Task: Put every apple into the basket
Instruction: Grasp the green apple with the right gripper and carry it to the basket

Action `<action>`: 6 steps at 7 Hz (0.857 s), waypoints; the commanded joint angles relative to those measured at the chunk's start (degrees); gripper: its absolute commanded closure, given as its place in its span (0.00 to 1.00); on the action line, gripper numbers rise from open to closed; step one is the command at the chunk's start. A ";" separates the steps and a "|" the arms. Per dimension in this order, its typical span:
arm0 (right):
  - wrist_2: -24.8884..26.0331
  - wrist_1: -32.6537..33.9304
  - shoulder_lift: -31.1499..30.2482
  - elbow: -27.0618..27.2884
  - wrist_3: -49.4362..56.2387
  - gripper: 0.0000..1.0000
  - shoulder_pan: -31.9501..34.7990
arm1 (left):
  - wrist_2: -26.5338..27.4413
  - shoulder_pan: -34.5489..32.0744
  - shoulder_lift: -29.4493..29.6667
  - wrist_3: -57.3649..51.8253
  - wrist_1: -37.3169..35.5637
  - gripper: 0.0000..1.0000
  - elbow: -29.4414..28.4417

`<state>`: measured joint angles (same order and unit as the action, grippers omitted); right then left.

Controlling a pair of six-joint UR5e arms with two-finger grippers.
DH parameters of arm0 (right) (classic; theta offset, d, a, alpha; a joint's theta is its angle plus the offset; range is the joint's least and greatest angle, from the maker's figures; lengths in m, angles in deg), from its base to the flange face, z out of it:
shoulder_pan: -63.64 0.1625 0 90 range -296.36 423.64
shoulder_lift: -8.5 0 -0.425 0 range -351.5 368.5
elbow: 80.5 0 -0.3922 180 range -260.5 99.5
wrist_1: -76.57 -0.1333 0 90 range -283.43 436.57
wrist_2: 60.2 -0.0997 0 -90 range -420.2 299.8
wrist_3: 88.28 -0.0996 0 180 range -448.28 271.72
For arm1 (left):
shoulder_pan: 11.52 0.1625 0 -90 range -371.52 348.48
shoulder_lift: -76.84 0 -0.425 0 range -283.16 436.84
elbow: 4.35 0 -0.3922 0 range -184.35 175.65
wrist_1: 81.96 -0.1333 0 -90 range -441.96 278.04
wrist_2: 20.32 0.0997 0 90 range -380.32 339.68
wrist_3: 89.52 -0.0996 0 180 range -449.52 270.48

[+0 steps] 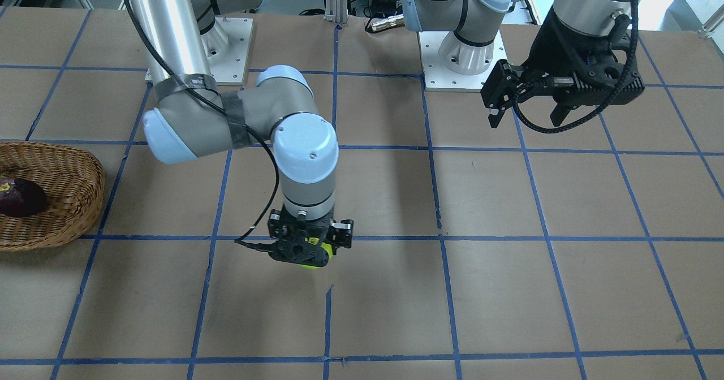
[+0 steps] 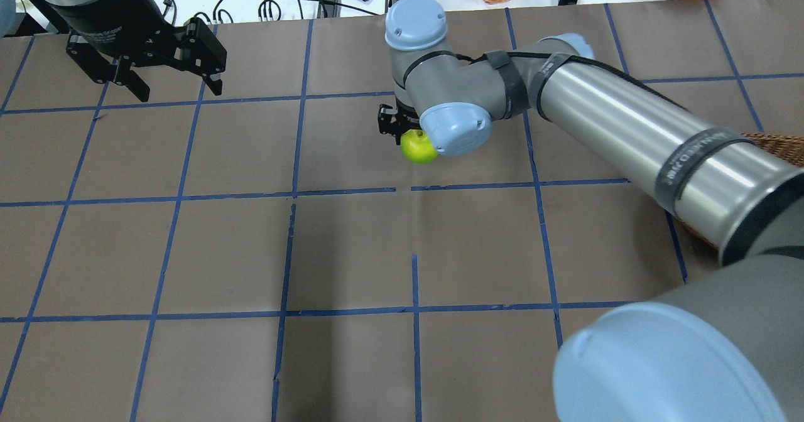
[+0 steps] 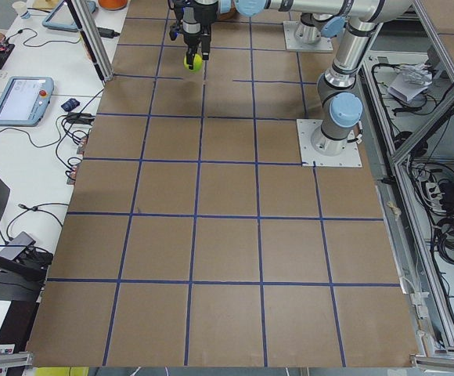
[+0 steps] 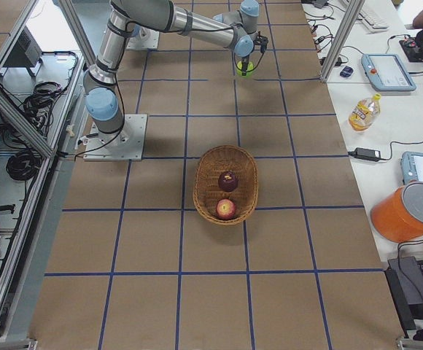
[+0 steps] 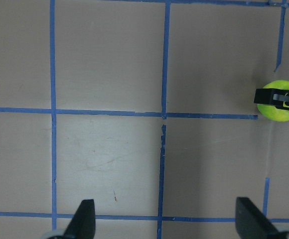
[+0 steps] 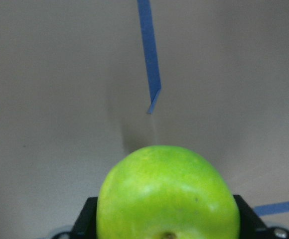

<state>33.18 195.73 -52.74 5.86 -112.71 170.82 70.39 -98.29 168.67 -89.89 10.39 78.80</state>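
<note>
My right gripper (image 1: pixel 310 255) is shut on the lime green apple (image 2: pixel 419 146) and holds it above the table near the far middle; the apple fills the right wrist view (image 6: pixel 168 194) and shows in the left wrist view (image 5: pixel 280 101). The wicker basket (image 4: pixel 227 184) lies to the robot's right, with the dark purple apple (image 4: pixel 228 179) and the red apple (image 4: pixel 226 209) inside it. The front view shows the basket (image 1: pixel 68 176) at its left edge with the purple apple (image 1: pixel 21 197). My left gripper (image 1: pixel 526 115) is open and empty, raised near its base (image 2: pixel 174 86).
Brown paper with blue tape grid covers the table (image 2: pixel 352 252). The right arm's long link (image 2: pixel 628 133) stretches over the table's right half and hides most of the basket in the overhead view. Cables, a bottle (image 4: pixel 362 111) and tablets lie on side benches.
</note>
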 commanded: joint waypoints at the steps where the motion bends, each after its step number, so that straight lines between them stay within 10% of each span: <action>1: 3.65 -4.28 -9.47 5.62 17.58 0.57 -11.24 | 0.43 -0.07 0.38 0.45 0.29 0.00 -0.27; 6: 1.38 1.51 -20.59 20.93 67.77 0.59 -49.21 | -0.10 -0.24 0.55 3.18 0.73 0.00 -0.44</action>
<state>35.68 195.99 -72.82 24.76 -55.99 130.03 70.45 -98.50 169.22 -87.25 10.97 78.38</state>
